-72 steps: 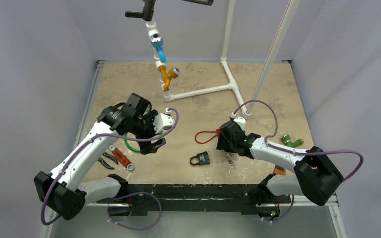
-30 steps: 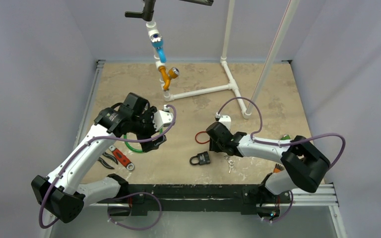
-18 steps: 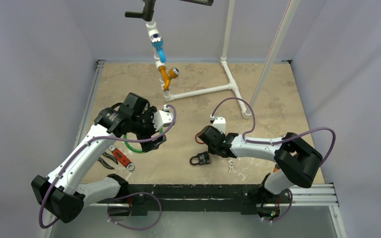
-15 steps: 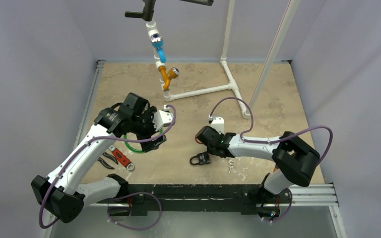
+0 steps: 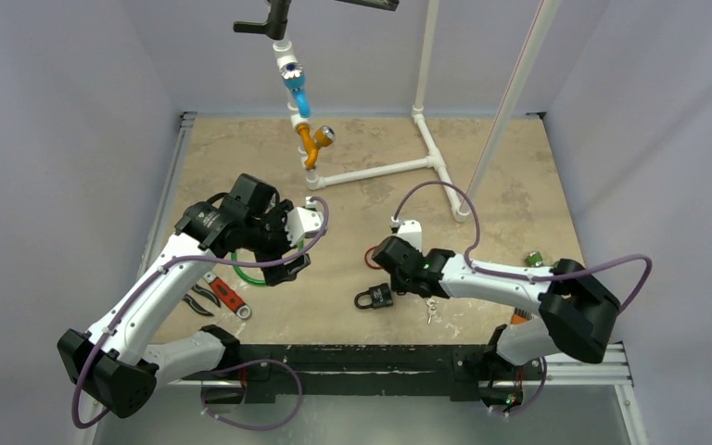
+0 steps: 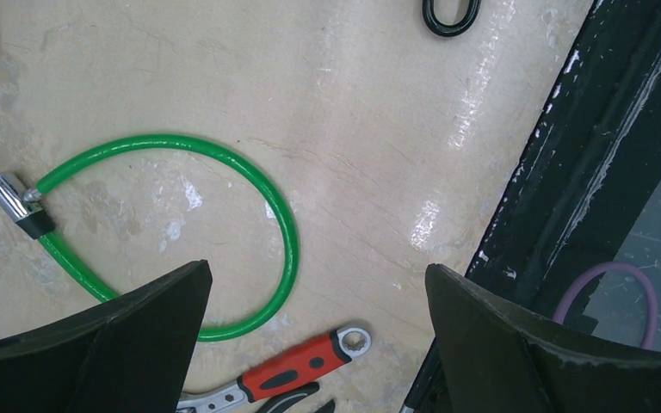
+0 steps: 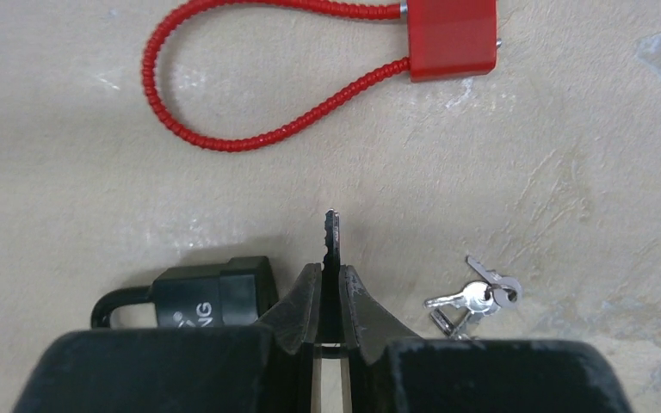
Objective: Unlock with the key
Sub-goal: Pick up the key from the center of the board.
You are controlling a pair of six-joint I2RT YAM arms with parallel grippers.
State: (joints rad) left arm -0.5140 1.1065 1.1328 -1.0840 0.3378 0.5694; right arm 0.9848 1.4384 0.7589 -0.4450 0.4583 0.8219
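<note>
- Clamped tight in the right hand (image 7: 330,280): the key (image 7: 332,234), pinched by its head, blade on edge and poking forward past the fingertips.
- Lying flat on the tabletop (image 7: 568,155) just left of that hand: the padlock (image 7: 211,297), shackle to the left, bottom end tucked behind the near finger, so no view of the keyway.
- Spread wide and gripping nothing, well apart from the padlock: the left hand (image 6: 318,301), hovering above a green cable lock (image 6: 286,249).
- Likely to skate the padlock across the tabletop on any push with the key, given nothing bracing its body.
- Easy to miss the keyway: blade pointing away from the padlock, so needing a turn and a careful line-up first.
- Risk of the key twisting or slipping in so thin a pinch once under turning load.
- Possible snag on 1 ring of spare keys (image 7: 473,297) just right of the hand, or on the red cable lock (image 7: 447,34) ahead.
</note>
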